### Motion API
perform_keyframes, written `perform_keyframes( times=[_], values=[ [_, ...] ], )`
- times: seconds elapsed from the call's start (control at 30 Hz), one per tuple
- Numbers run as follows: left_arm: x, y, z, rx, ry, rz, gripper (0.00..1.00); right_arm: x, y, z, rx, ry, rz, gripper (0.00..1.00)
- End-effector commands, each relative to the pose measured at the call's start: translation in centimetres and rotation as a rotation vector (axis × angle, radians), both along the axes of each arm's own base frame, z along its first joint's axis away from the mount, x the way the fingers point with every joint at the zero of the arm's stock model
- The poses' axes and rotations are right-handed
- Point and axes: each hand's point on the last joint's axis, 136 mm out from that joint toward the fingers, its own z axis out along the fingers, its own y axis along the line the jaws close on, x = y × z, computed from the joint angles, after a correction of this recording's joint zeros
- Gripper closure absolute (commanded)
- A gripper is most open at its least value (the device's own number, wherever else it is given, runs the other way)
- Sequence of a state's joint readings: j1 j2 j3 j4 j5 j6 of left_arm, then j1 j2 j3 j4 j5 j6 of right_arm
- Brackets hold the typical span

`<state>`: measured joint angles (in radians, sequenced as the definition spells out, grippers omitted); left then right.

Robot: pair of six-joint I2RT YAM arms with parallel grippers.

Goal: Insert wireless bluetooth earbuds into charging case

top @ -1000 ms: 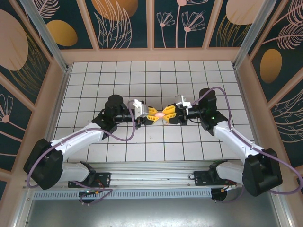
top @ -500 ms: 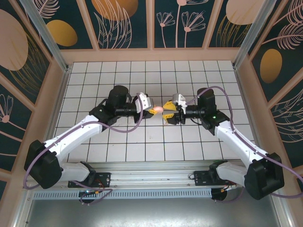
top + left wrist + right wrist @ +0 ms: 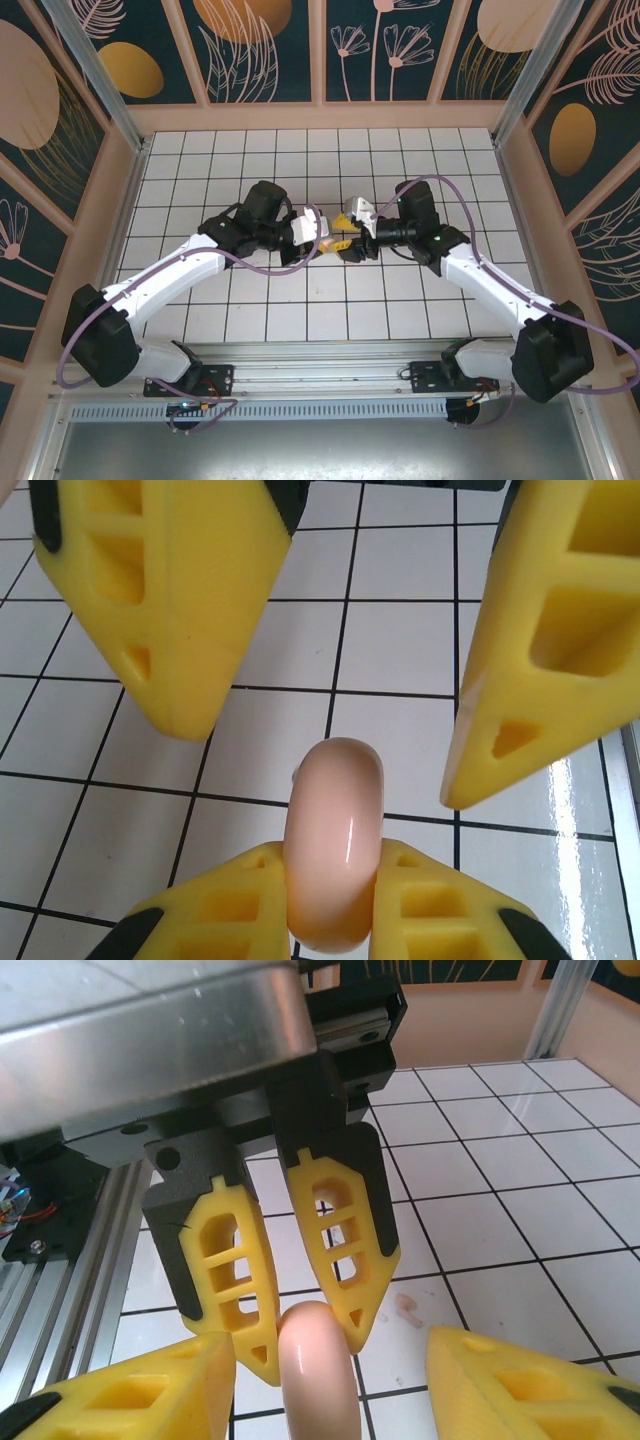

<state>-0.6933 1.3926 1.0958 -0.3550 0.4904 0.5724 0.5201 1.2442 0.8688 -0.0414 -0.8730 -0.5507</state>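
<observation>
The left gripper [image 3: 333, 868] pinches a glossy pale-pink round plastic case [image 3: 335, 790] on edge, rim apparently aimed into the spread right gripper [image 3: 330, 1345].

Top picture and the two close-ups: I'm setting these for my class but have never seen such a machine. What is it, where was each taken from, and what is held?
These are two robot arms bolted at the near edge of a white tiled table. The top picture looks down from above: the left arm and right arm meet in the middle. Each close-up comes from a camera on one wrist. In the left wrist's picture, the yellow left fingers, at the bottom, are shut on a round pink case; the right fingers stand open either side of it, not touching. The right wrist's picture shows the same meeting from the opposite side. A tiny pale pink bit lies on a tile, perhaps an earbud; too small to tell.
</observation>
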Motion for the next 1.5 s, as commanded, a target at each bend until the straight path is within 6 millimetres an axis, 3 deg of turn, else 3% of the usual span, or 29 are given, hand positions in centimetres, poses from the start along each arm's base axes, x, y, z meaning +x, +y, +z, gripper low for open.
perform_keyframes(
  times=[0.0,0.47,0.57,0.67,0.77,0.9,1.0,1.2,1.47],
  values=[
    [-0.2,-0.2,1.4,-0.010,-0.035,-0.021,0.88,-0.6,0.4,0.6,0.002,-0.013,0.053,0.47],
    [-0.8,-0.4,2.9,-0.064,-0.069,-0.058,0.88,-0.6,0.1,-0.9,-0.027,0.077,0.103,0.51],
    [-1.0,-0.5,3.2,-0.072,-0.069,-0.061,0.88,-0.5,0.1,-0.8,-0.025,0.083,0.109,0.57],
    [-1.0,-0.5,3.3,-0.075,-0.072,-0.064,0.87,-0.6,0.1,-0.6,-0.019,0.084,0.119,0.71],
    [-0.9,-0.4,3.3,-0.076,-0.077,-0.056,0.77,-0.6,0.0,-0.3,-0.014,0.076,0.119,0.81],
    [-1.1,-0.6,3.9,-0.162,-0.112,-0.045,0.61,-0.8,-1.0,0.8,0.043,0.054,0.120,0.82],
    [-1.7,-0.8,4.3,-0.246,-0.123,-0.063,0.57,-1.4,-2.0,2.2,0.109,0.018,0.121,0.82],
    [-3.0,-1.1,5.9,-0.419,-0.102,-0.110,0.55,-2.8,-4.1,3.8,0.220,-0.019,0.135,0.82],
    [-3.9,-1.5,7.0,-0.537,-0.085,-0.154,0.54,-4.1,-4.4,4.6,0.266,-0.027,0.199,0.81]
  ],
)
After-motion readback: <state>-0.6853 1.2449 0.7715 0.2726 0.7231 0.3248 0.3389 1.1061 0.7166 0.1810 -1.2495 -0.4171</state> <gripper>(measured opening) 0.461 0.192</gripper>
